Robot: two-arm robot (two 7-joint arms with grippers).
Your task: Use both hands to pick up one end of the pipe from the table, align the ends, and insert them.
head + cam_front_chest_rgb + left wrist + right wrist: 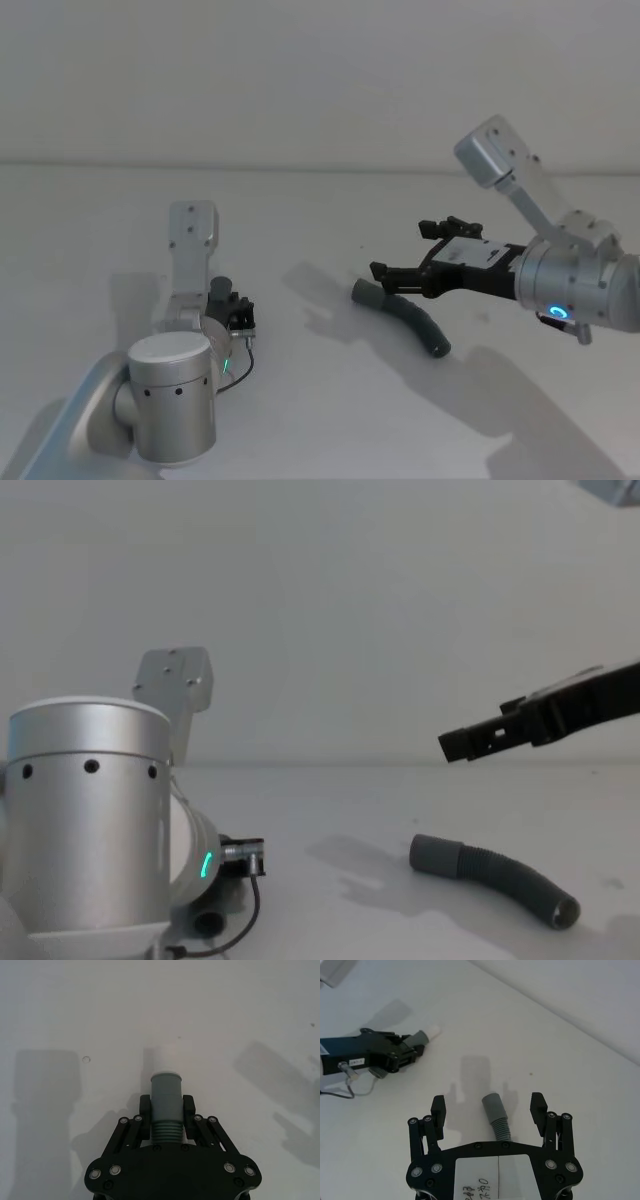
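Observation:
The short stubby tube (166, 1095) is clamped between the fingers of my left gripper (166, 1106), with its whitish tip (164, 1062) sticking out forward. The left gripper (228, 303) sits low at the table's front left. The long ribbed hose (405, 315) lies on the white table (300, 420) right of centre, with its smooth cuff (435, 855) pointing left. My right gripper (488, 1105) hovers open just above that cuff (492, 1105), one finger on each side and not touching it. It also shows from the side, clearly above the hose (500, 878).
My left arm's big silver joint (90, 830) stands near the front left corner. A thin cable (238, 375) loops beside it. The right arm (570, 280) reaches in from the right, above the table.

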